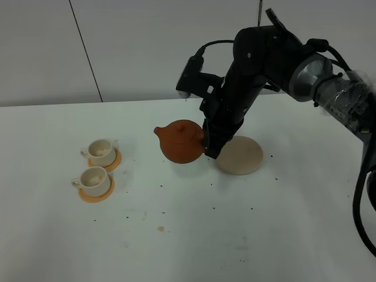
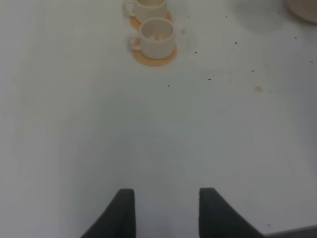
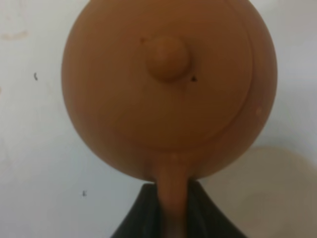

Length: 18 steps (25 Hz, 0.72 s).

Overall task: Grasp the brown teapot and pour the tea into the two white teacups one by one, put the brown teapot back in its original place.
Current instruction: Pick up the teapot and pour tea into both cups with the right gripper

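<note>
— Got how far?
— Clenched the right pincer on the handle of the brown teapot; held it upright over the middle of the tabletop, off the beige coaster, just beside it.
— Poured?
— Couldn't tell from the two white teacups near the left edge. Found the left pincer released. Hadn't returned it.

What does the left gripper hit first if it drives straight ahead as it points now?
Nothing close: the open left gripper faces bare white table. Further along that line sits the nearer white teacup on its orange saucer. Tilt is unclear, so it may touch the table first.
</note>
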Tool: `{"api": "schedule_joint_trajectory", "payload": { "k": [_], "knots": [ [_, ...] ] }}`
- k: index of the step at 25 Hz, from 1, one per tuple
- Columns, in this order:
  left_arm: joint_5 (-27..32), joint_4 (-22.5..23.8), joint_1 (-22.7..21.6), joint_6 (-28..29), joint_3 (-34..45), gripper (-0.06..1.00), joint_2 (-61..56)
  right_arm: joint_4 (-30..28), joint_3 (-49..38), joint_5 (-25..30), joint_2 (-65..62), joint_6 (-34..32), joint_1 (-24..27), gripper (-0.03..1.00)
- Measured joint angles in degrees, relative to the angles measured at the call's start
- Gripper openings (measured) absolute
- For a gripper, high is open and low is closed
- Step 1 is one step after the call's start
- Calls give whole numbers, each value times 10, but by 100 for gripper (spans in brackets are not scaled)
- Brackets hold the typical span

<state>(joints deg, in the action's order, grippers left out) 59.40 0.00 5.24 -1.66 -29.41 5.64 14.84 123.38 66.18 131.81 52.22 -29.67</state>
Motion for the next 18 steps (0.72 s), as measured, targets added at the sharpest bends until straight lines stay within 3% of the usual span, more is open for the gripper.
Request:
{"api": "schedule_joint_trajectory", "payload": {
  "k": [18],
  "knots": [
    [0, 0, 0, 0, 0, 37, 0, -4, 1, -2, 0, 14, -5, 9]
  ]
}}
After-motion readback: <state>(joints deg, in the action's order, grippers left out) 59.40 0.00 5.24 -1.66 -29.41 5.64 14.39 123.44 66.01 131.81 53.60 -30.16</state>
